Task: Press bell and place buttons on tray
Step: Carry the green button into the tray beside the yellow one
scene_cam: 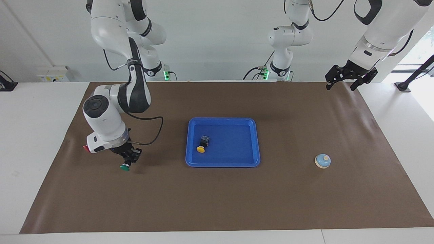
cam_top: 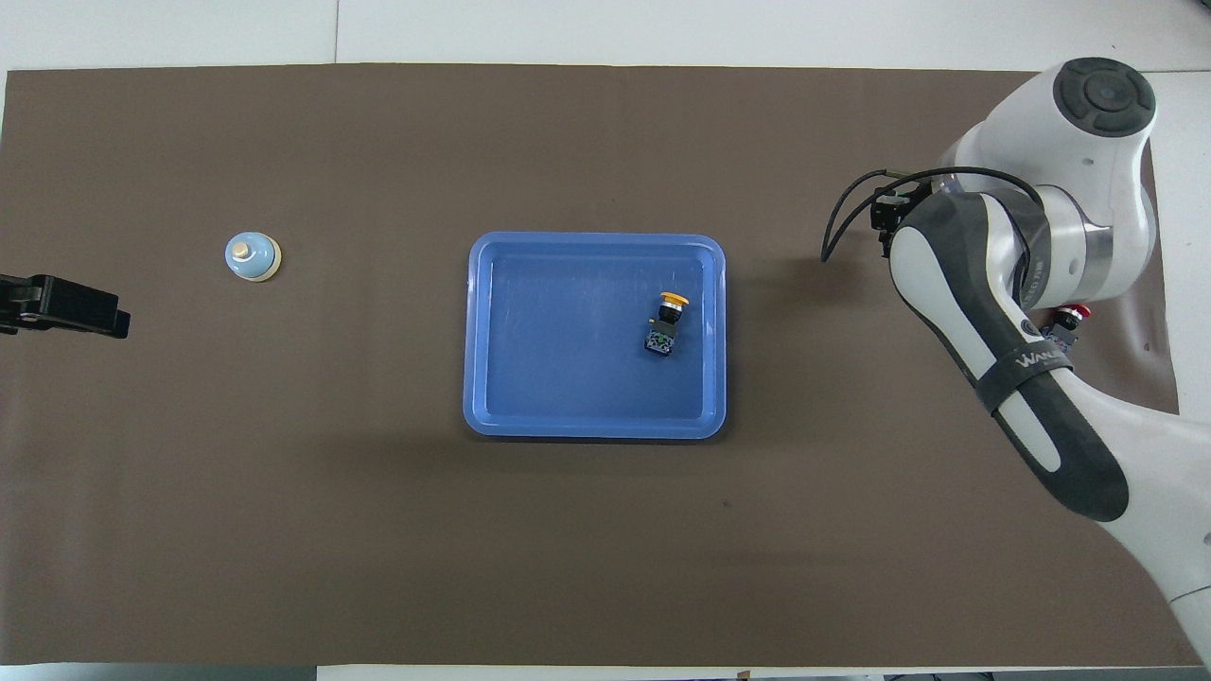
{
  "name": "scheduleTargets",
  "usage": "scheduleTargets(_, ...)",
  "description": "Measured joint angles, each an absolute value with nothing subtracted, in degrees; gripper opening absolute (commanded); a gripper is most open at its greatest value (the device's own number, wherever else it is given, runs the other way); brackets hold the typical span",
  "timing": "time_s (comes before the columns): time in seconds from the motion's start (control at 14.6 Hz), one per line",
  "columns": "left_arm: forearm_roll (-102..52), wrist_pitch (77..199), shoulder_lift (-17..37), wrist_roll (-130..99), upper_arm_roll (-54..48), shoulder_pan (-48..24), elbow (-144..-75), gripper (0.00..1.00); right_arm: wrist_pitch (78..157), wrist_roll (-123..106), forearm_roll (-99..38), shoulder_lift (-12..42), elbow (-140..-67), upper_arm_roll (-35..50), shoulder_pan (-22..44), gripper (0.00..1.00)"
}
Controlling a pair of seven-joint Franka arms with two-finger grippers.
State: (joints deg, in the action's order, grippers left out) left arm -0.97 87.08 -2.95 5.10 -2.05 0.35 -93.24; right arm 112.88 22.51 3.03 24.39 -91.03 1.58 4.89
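The right gripper has its jaws clamped on the green button, whose black body sits between the fingers with the green cap pointing down and outward. It hangs in the air over the brown mat, toward the right arm's end of the table, with a shadow on the mat under it. In the overhead view the arm's own bulk covers most of this gripper, so only its black edge and a looped cable show there.

Just under the wrist of that arm a red button peeks out; it lies on the mat close to the edge at the right arm's end. From the facing side only a sliver of its red cap shows past the white flange.

The tray sits about the middle of the mat. The yellow button lies on its side in it, in the part toward the right arm's end.

The bell stands upright on the mat toward the left arm's end, well apart from the tray.

The left gripper waits with its jaws spread wide and empty, up over the middle of the mat's edge at its own end.
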Motion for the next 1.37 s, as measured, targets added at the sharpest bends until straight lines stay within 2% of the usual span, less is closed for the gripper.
scheduleTargets(0.21,-1.0,87.1,-2.9,5.1,-2.0,0.4,-93.2,1.00,104.3,30.7,2.7,26.7,-82.4,1.8,13.1,0.00)
scheduleTargets(0.34,-1.0,87.1,-2.9,5.1,-2.0,0.4,-93.2,1.00,103.4,35.7,-0.8,28.4,-78.8,1.9,18.7,0.00)
scheduleTargets(0.55,-1.0,87.1,-2.9,5.1,-2.0,0.4,-93.2,1.00,104.4,39.2,-3.7,29.9,-77.1,1.9,25.6,0.00)
scheduleTargets(0.82,-1.0,87.1,-2.9,5.1,-2.0,0.4,-93.2,1.00,110.8,41.5,-3.8,33.0,-77.1,1.9,32.4,0.00)
scheduleTargets(1.03,-1.0,87.1,-2.9,5.1,-2.0,0.4,-93.2,1.00,113.8,41.5,-3.8,34.5,-78.3,1.8,33.5,0.00)
scheduleTargets(1.37,-1.0,87.1,-2.9,5.1,-2.0,0.4,-93.2,1.00,121.2,41.5,-3.8,34.5,-86.1,1.8,33.7,0.00)
